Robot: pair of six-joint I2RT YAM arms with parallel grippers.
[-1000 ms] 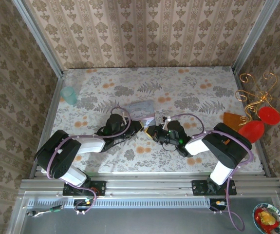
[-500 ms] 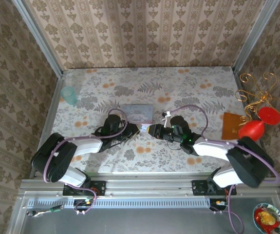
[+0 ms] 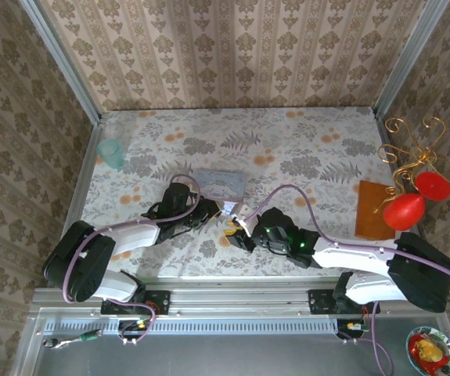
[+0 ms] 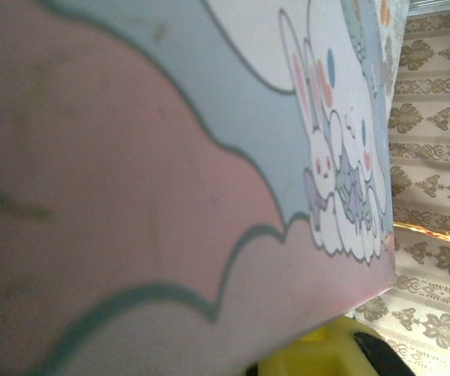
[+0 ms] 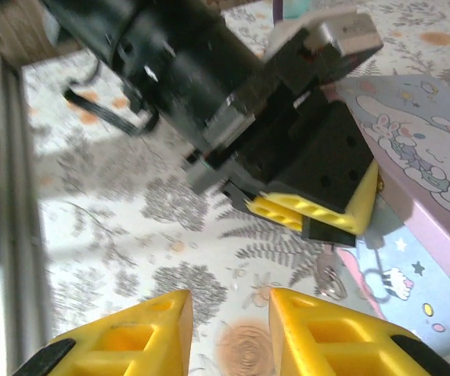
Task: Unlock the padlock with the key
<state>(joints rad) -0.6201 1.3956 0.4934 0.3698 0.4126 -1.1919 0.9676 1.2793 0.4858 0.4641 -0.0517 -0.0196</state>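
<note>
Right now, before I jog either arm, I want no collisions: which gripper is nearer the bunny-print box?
Left. The left gripper is right beside the box, at its near side. The right gripper sits short of it over the table, apart from the box.

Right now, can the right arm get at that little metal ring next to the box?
Probably yes. The right gripper is open, and the metal ring sits just ahead of it with nothing between. The left gripper hangs close above the ring, so room is tight.
</note>
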